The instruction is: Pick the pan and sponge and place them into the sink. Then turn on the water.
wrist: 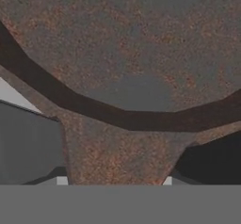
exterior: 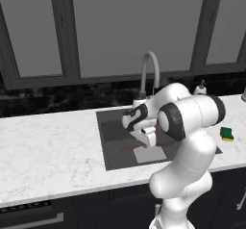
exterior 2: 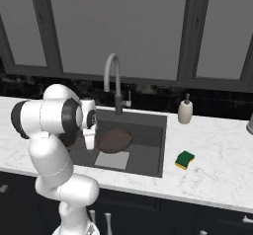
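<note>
- A white marble countertop (exterior: 48,146) is stretching across the kitchen, its veining showing faintly.
- A black, glossy marbled backsplash (exterior 2: 217,108) is running along the wall behind it.
- Large windows with dark grey frames (exterior: 67,31) are filling the wall above, their panes (exterior 2: 118,21) showing flat grey.
- Dark cabinet fronts (exterior 2: 197,221) are sitting below, with pale handles (exterior: 33,222).
- A cream soap dispenser (exterior 2: 185,111) is standing on the countertop near the backsplash.

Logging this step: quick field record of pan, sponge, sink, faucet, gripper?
pan: over the sink basin, gripper at its handle base
sponge: on the counter right of the sink
sink: holds no sponge yet
faucet: no stream visible
gripper: shut on pan handle
</note>
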